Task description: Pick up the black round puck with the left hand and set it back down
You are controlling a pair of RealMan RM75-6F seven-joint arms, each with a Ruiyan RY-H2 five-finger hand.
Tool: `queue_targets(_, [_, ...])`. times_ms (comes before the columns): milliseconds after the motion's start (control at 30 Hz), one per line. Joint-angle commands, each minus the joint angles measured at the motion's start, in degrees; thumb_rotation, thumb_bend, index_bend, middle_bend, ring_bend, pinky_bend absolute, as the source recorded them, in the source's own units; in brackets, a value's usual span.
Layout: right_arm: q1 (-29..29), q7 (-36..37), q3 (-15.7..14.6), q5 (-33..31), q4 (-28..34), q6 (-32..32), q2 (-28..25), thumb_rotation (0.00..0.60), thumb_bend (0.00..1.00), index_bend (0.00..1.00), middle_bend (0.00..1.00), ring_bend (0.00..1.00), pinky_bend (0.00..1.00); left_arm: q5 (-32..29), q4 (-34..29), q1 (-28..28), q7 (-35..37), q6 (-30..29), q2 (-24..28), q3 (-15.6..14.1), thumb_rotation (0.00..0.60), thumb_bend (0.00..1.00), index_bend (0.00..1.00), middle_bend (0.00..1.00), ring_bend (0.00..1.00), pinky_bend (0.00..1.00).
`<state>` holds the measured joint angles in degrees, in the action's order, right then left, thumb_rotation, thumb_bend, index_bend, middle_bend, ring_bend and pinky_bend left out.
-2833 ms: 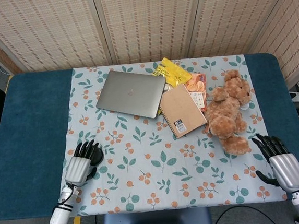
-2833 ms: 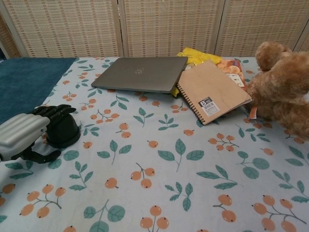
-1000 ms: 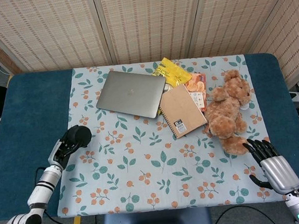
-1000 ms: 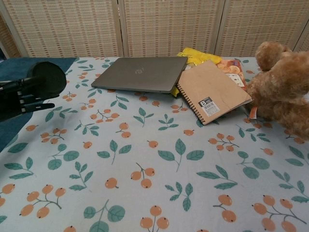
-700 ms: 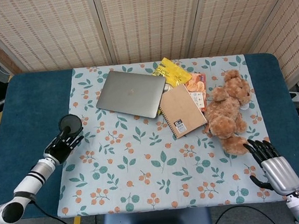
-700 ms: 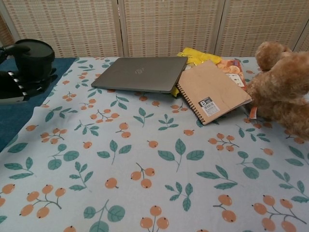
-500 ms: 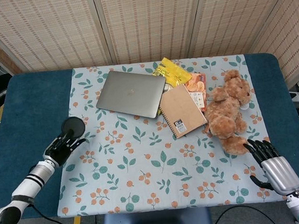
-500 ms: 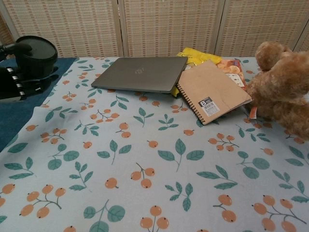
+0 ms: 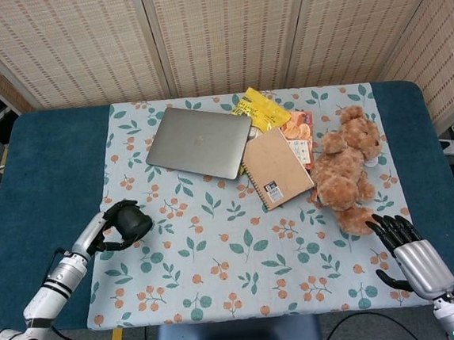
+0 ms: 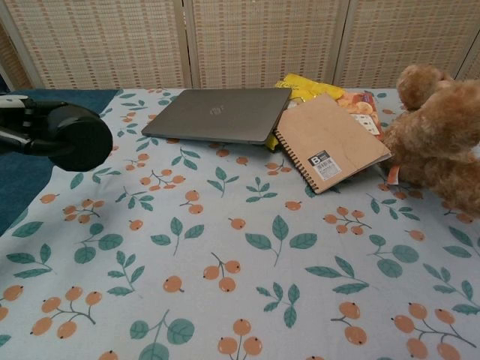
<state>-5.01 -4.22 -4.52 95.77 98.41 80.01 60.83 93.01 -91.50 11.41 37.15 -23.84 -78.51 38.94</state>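
Chest view shows my left hand [image 10: 19, 124] gripping the puck [image 10: 75, 137] clear of the surface [image 10: 247, 262] at nine o'clock, so I should lower it level before loosening my fingers.

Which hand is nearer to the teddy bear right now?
Right. The right hand sits just below the teddy bear, fingertips close to its foot. The left hand is across the table, holding the black puck.

black round puck [image 9: 134, 222] | matte | tilted | above tablecloth's left edge
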Motion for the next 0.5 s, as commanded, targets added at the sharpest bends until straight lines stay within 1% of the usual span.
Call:
queue_targets(33, [-0.10,-0.18,-0.08,-0.03,-0.01,-0.32,0.08,0.600,0.19,0.00,0.00,0.00,0.00,7.55,10.64,-0.13,-33.64,-23.06,-9.04,-7.08,0.600,0.62,0.22,0.30,0.18,0.33])
queue_targets(67, [-0.15,-0.21,-0.15,-0.01,0.03,-0.48,0.05,0.600,0.19,0.00,0.00,0.00,0.00,10.50,15.60,0.82,-41.21,-28.52,-11.65,-7.67,0.600,0.61,0.22,0.30,0.18,0.32])
queue_targets(100, [-0.17,-0.19,-0.17,0.03,0.05,-0.50,0.02,0.600,0.19,0.00,0.00,0.00,0.00,12.57,19.46,1.61,-45.44,-32.23,-13.45,-8.39,0.600,0.61,0.22,0.30,0.18,0.31])
queue_targets(167, [-0.08,-0.03,-0.19,0.17,0.10,-0.22,-0.08,0.600,0.19,0.00,0.00,0.00,0.00,14.91,26.87,3.10,-50.43,-38.10,-16.89,-10.56,0.600,0.60,0.21,0.29,0.18,0.32])
queue_targets(233, [0.05,0.12,-0.24,0.36,0.11,0.12,-0.18,0.600,0.19,0.00,0.00,0.00,0.00,15.58,31.98,4.02,-52.89,-41.77,-19.29,-12.26,0.600,0.59,0.20,0.28,0.18,0.31])
queue_targets(267, [0.09,0.21,-0.28,0.48,0.13,0.26,-0.25,0.600,0.19,0.00,0.00,0.00,0.00,15.86,35.52,4.68,-54.86,-44.32,-21.07,-13.04,0.600,0.58,0.19,0.27,0.18,0.30])
queue_targets(333, [0.12,0.28,-0.32,0.57,0.07,0.32,-0.29,0.600,0.19,0.00,0.00,0.00,0.00,14.98,40.10,5.64,-56.33,-46.81,-23.84,-13.86,0.600,0.56,0.18,0.26,0.18,0.30])
queue_targets(367, [0.10,0.41,-0.37,0.64,0.07,0.29,-0.32,0.600,0.19,0.00,0.00,0.00,0.00,13.56,41.79,6.09,-55.81,-46.76,-25.22,-14.56,0.600,0.55,0.18,0.25,0.18,0.30])
queue_targets(500, [0.13,0.79,-0.32,0.72,0.06,0.55,-0.43,0.600,0.20,0.00,0.00,0.00,0.00,9.46,41.97,6.87,-53.05,-45.78,-26.54,-16.71,0.600,0.52,0.17,0.23,0.17,0.24])
